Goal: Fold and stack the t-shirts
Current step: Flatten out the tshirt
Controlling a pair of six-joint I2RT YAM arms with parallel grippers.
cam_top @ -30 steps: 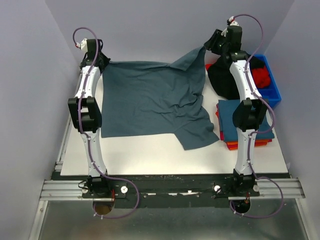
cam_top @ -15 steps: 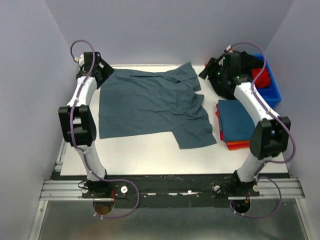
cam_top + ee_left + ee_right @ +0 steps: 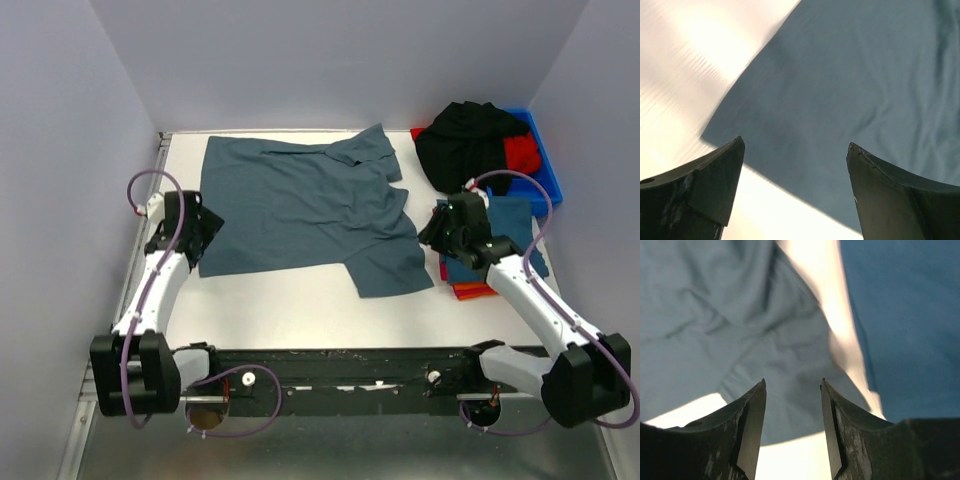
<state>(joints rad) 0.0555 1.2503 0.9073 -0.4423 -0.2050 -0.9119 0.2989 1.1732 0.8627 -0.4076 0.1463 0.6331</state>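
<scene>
Looking down, I see the slate teal t-shirt [image 3: 300,205] lying spread out on the white table [image 3: 300,315]. My left gripper [image 3: 795,143] hovers over its near left corner, jaws spread wide and empty. My right gripper [image 3: 792,382] hangs between the shirt's right edge and the folded stack [image 3: 515,212], jaws apart, pinching nothing.

The spread-out shirt [image 3: 300,210] at the upper middle is a plain dusty slate teal, lying on a white surface [image 3: 300,310]. At the right, a folded blue shirt [image 3: 515,225] tops orange and red layers [image 3: 470,292]; the upper right shows a black shirt [image 3: 465,145], a red shirt [image 3: 520,152] and a bright blue bin [image 3: 550,185]. The left tool [image 3: 795,143] and right tool [image 3: 792,382] are black, with scuffed pale marks.
</scene>
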